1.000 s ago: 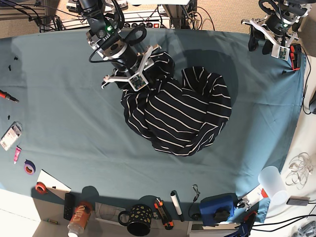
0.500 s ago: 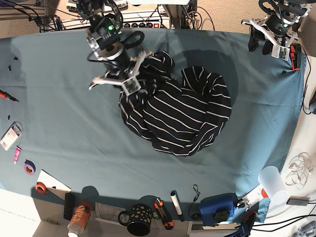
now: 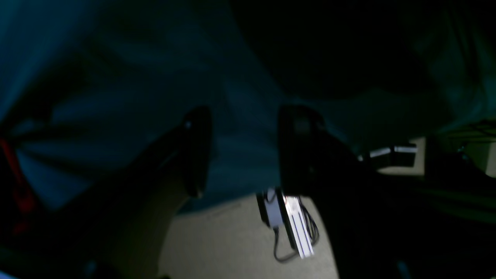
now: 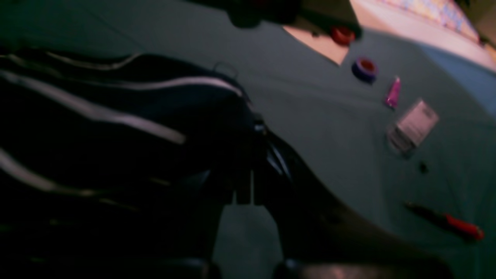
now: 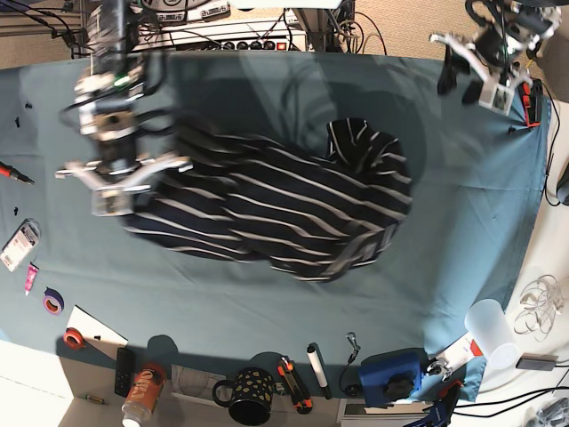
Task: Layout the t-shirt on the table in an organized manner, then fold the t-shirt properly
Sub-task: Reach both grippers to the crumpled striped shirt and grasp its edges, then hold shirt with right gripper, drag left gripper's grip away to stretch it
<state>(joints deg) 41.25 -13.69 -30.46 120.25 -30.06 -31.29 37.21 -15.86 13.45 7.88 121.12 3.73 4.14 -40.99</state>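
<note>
Navy striped t-shirt clamped in right jaws; left jaws stand apart

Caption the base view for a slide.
A black robot gripper pulls a dark, white-striped fabric t-shirt sideways across a teal cloth-covered table.

Navy-black shirt, white stripes

The shirt by the right claw is navy-black with thin white stripes (they look pinkish close up). Under the claw, the cloth is teal-blue. Beyond the claw, one tape roll is red, another purple with a reddish middle, and the small tube pink.
</note>
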